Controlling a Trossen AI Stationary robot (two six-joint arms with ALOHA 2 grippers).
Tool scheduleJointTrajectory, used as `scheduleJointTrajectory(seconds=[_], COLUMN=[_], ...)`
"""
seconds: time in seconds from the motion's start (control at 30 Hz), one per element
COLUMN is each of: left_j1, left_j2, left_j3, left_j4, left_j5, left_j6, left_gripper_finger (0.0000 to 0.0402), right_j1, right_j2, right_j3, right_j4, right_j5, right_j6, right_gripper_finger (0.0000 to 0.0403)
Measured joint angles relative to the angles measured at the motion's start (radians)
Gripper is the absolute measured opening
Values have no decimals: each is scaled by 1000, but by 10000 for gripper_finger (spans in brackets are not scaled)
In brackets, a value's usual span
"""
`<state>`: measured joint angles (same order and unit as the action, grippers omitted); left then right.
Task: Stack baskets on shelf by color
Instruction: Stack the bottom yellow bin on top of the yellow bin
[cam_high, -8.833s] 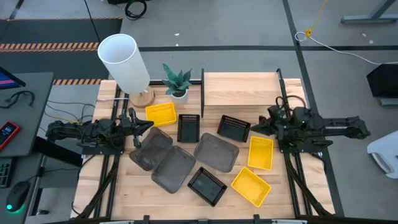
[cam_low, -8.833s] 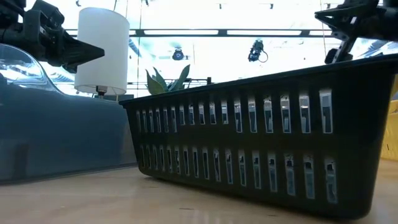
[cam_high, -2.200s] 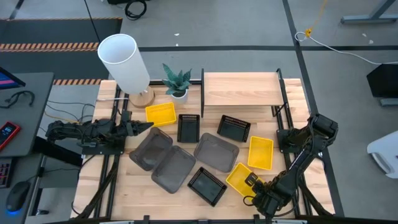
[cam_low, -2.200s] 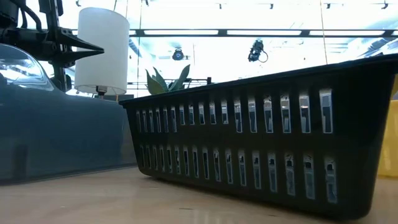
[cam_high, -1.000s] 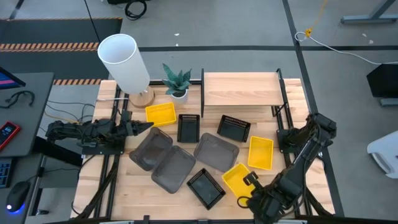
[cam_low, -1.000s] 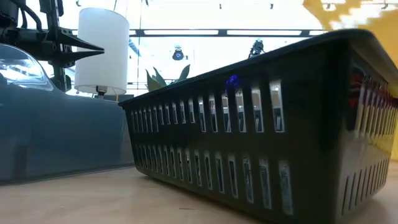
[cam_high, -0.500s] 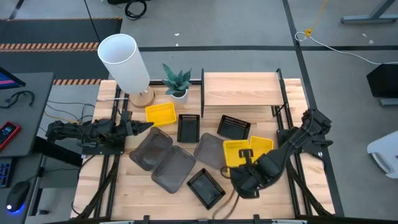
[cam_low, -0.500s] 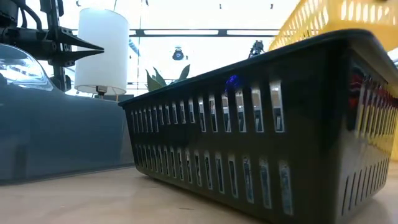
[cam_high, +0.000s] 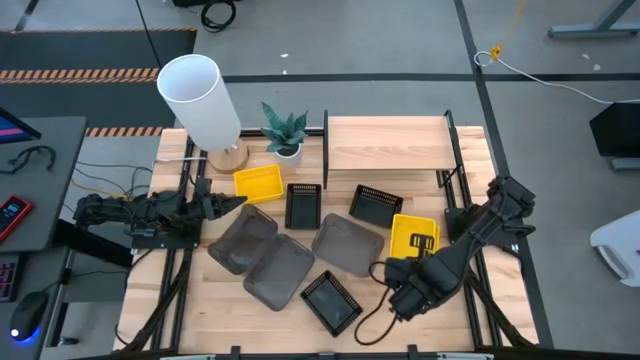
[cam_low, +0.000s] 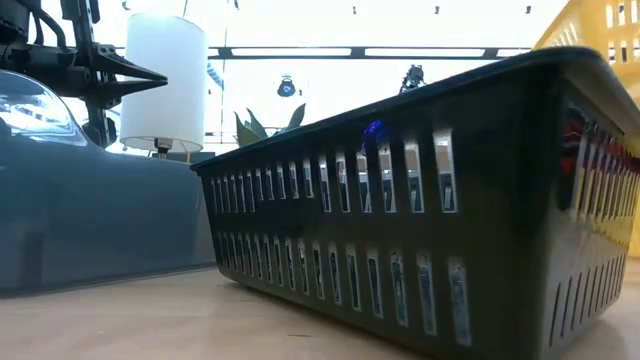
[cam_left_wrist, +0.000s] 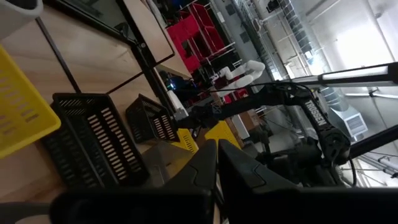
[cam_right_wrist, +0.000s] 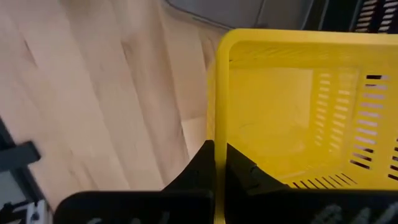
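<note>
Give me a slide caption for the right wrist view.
Right gripper shut on the rim of a yellow basket, held above the wooden table.

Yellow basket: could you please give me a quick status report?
Right tool shut on yellow basket, over another yellow one. Left tool shut, idle at left. Shelf bare.

Right end effector carried yellow basket over another yellow one
</note>
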<state>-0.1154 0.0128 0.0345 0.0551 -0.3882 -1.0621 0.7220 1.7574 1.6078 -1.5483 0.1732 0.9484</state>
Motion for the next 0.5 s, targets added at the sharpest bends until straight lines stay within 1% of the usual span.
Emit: scheduleJointTrajectory(seconds=[0.1, 0.2, 0.33, 0.5], left_j1=[0, 0, 0, 0], left_j2=[0, 0, 0, 0], left_j3=[0, 0, 0, 0], left_j4=[0, 0, 0, 0], left_j5=[0, 0, 0, 0], left_j6=[1, 1, 1, 0], left_gripper_finger=[23, 18, 14, 17], right_j1=[15, 16, 13, 14], right_j2=[-4, -39, -131, -268], right_j3=[-45, -131, -257, -397], right_j4=[3, 35, 107, 153], right_j5=[21, 10, 15, 15], right_j6=[-16, -26, -24, -27], right_gripper_finger=[5, 5, 5, 5])
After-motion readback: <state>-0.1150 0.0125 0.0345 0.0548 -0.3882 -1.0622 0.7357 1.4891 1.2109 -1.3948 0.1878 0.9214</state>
